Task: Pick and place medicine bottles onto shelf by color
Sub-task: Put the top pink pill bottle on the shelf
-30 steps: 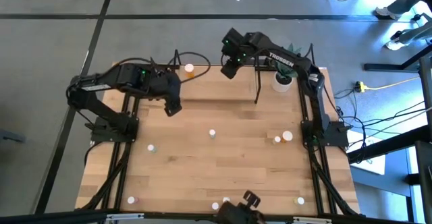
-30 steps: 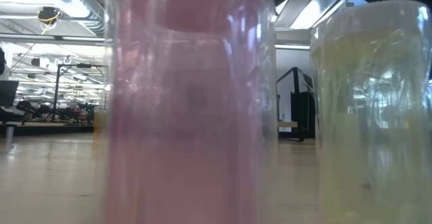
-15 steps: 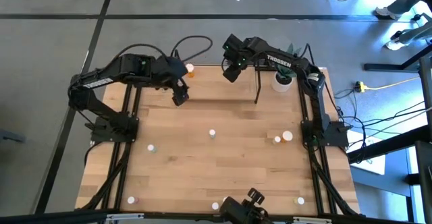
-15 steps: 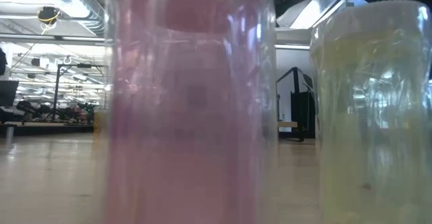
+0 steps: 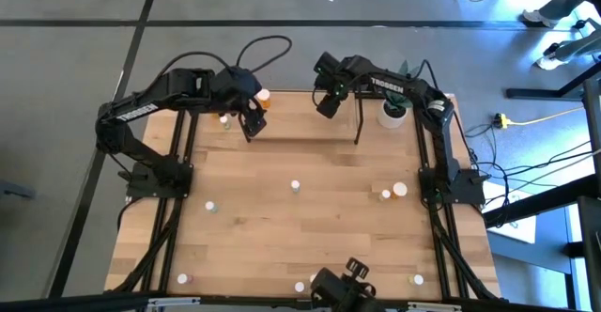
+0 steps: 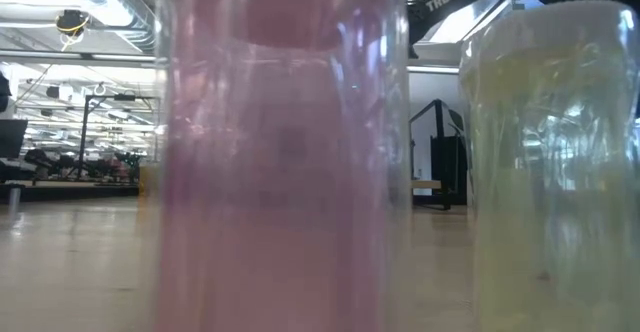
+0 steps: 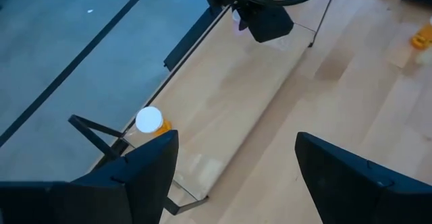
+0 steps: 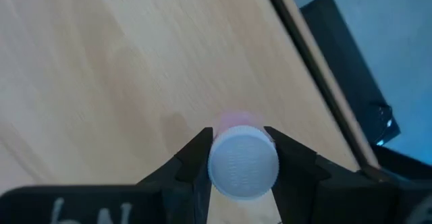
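Note:
My right gripper [image 5: 326, 106] is over the shelf [image 5: 296, 119] at the table's far edge, shut on a pink medicine bottle with a white cap [image 8: 243, 162]. My left gripper [image 5: 252, 124] hangs open and empty over the shelf's left end. An orange bottle [image 5: 264, 96] stands there on the light board [image 7: 250, 109], close to the black end loop. In the left wrist view the right gripper [image 7: 264, 18] shows farther along the board. Other small bottles [image 5: 295, 186] stand scattered on the table. My right gripper pinches the pink bottle between its two fingers [image 8: 196, 158], which sit on opposite sides at the white cap [image 8: 243, 162]. They come steeply from above. The bottle stands upright below them, pink body [image 8: 233, 119] toward the board; whether its base touches the board I cannot tell.
A white plant pot [image 5: 392, 115] stands right of the shelf. Two bottles [image 5: 401, 190] sit near the table's right side, more along the near edge [image 5: 182, 278]. A pink bottle [image 6: 280, 152] and a pale one [image 6: 550, 162] fill the low view.
My left gripper has swung toward the far edge and a little right, coming over the shelf's left end, still open. My right gripper has sunk toward the shelf board with the pink bottle, still held upright.

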Robot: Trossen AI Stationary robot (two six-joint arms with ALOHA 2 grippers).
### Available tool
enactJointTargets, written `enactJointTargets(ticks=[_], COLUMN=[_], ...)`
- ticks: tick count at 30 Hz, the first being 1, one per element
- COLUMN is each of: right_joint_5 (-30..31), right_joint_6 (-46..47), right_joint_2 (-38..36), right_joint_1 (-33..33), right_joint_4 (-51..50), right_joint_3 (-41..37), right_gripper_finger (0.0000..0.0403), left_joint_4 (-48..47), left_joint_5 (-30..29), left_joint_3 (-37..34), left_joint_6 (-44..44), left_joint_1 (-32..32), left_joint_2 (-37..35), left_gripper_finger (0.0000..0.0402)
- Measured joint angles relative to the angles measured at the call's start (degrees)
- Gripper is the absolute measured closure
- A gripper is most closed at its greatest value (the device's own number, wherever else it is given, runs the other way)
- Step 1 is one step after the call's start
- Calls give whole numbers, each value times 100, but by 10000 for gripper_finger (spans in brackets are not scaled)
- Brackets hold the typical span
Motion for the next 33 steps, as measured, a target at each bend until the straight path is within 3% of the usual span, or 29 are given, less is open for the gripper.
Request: enactJointTargets(ticks=[12, 16, 33], right_joint_5=[-88, -595, -808], right_joint_6=[-1699, -1903, -2699], right_joint_2=[0, 0, 0], right_joint_1=[-87, -204, -352], right_joint_4=[43, 11, 6], right_joint_3=[2, 2, 4], right_gripper_finger=[279, 279, 279], left_joint_4=[-9, -11, -10], left_joint_5=[0, 0, 0], left_joint_3=[0, 0, 0], left_joint_6=[0, 0, 0], left_joint_1=[16, 16, 16], left_joint_2=[0, 0, 0], left_gripper_finger=[111, 111, 111])
